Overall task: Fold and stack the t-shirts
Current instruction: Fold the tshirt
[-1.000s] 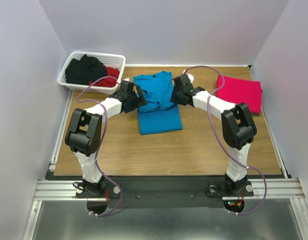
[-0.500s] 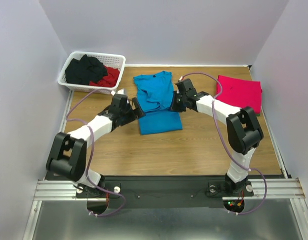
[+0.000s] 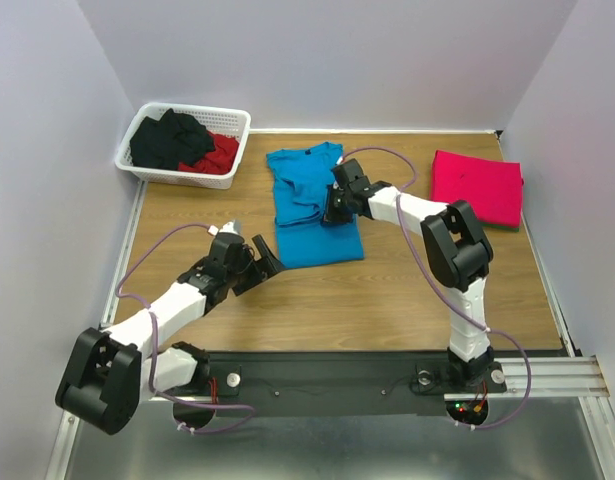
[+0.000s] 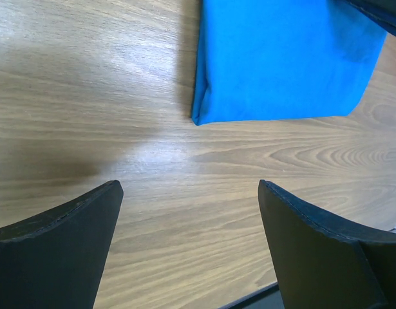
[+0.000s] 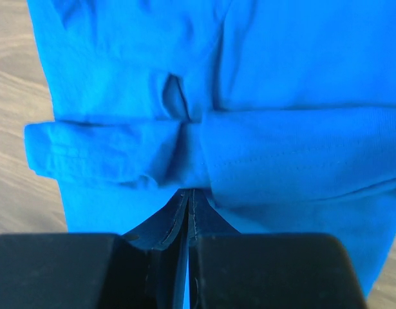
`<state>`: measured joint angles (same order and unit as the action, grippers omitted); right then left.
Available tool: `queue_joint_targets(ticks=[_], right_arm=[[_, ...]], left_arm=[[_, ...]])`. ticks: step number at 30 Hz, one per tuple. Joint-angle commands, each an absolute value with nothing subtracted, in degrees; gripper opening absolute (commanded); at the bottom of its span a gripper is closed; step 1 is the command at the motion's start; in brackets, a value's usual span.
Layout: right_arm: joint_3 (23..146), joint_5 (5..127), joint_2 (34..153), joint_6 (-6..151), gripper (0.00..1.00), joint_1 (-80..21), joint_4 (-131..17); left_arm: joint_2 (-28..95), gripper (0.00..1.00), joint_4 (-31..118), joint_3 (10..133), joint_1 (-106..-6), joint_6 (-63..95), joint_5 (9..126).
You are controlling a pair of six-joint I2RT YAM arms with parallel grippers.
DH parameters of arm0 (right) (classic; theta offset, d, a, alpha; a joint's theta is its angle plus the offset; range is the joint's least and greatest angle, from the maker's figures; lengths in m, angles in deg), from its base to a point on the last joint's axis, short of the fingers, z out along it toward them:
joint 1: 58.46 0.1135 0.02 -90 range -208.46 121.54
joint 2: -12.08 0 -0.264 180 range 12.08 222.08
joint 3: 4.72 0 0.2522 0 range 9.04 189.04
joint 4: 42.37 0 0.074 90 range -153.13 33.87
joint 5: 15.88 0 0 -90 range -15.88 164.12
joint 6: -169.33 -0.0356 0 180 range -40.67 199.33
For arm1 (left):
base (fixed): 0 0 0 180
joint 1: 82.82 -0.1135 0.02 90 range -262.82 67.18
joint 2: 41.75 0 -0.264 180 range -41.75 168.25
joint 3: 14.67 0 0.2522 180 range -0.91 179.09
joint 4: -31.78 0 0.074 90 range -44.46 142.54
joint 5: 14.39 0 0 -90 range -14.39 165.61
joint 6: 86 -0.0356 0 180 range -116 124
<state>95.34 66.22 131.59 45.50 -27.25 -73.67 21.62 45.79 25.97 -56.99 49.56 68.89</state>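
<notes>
The turquoise-blue t-shirt (image 3: 312,205) lies partly folded at the table's middle back, collar toward the far side. My right gripper (image 3: 330,211) rests on its right half; in the right wrist view its gripper (image 5: 188,193) is shut, tips tucked under a fold of the blue cloth (image 5: 262,96). My left gripper (image 3: 266,258) is open and empty, just off the shirt's near left corner. The left wrist view shows that corner (image 4: 281,64) beyond the open gripper (image 4: 188,187). The pinkish-red t-shirt (image 3: 477,187) lies folded at the back right.
A white lattice basket (image 3: 147,167) with black and red clothes stands at the back left corner. Bare wooden table (image 3: 387,300) lies in front of the shirts. Cables loop from both arms.
My left arm has pulled back toward the near left, off the blue shirt. My right gripper has moved left across the shirt to its middle.
</notes>
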Motion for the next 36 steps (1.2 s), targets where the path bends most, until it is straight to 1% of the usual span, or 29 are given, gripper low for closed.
queue_joint_targets(ticks=[1,7,12,14,16,17,18,22,23,24,25,26,27,28,29,30,34,36], right_arm=[[100.0,68.3,133.5,46.8,0.07,-27.0,-71.6],[106.0,73.8,137.1,47.8,0.06,-27.0,-71.6],[113.1,82.5,140.6,48.6,0.06,-27.0,-71.5],[115.7,83.6,142.1,50.1,0.07,-27.1,-71.6],[117.0,83.6,141.5,50.8,0.10,-27.1,-71.5],[116.8,83.6,140.9,51.2,0.14,-27.1,-71.6],[116.3,83.7,139.9,51.4,0.15,-27.1,-71.6],[109.3,84.7,131.7,51.4,0.29,-27.1,-71.6],[104.6,84.9,127.2,51.4,0.41,-27.1,-71.5],[102.3,85.7,125.0,51.3,0.51,-27.0,-71.6],[99.2,86.2,120.1,50.8,0.70,-27.1,-71.6],[96.4,86.6,117.8,50.1,0.80,-27.0,-71.5],[90.6,87.0,115.2,48.8,0.86,-27.1,-71.6],[87.9,87.3,113.1,48.3,1.00,-27.2,-71.6],[85.4,87.4,109.2,47.7,1.00,-27.2,-71.5],[80.1,87.2,107.5,46.5,1.00,-27.4,-71.6],[70.9,85.4,102.4,45.1,1.00,-28.1,-71.5],[68.5,85.7,101.0,44.6,1.00,-28.5,-71.2]], left_arm=[[18.5,0.98,47.3,24.8,-57.0,51.2,70.3],[15.1,0.98,50.0,23.7,-57.0,51.9,71.4],[12.4,0.98,52.2,23.3,-57.0,52.3,73.1],[11.6,0.98,53.3,23.3,-57.0,52.2,73.6],[11.4,0.98,53.6,23.2,-57.0,52.2,73.9],[11.4,0.98,53.5,23.2,-57.0,52.2,74.0],[11.6,0.98,53.2,23.2,-57.0,52.3,74.0],[13.8,0.98,48.5,24.3,-57.0,51.5,72.5],[15.7,0.98,47.7,25.3,-57.1,51.3,72.0],[16.9,0.98,46.9,25.9,-57.1,50.8,71.7],[19.5,0.98,45.8,26.5,-57.0,50.2,71.6],[20.9,0.98,45.8,27.8,-57.1,50.0,71.2],[22.3,0.98,43.5,28.4,-57.0,49.5,71.0],[25.1,0.98,42.9,29.1,-57.0,49.2,70.7],[26.5,0.98,42.1,29.9,-57.0,48.8,69.7],[27.7,0.98,40.5,30.5,-57.0,48.6,69.1],[32.9,0.98,38.4,32.3,-57.0,47.8,68.0],[34.8,0.98,38.2,33.3,-57.0,47.6,68.2]])
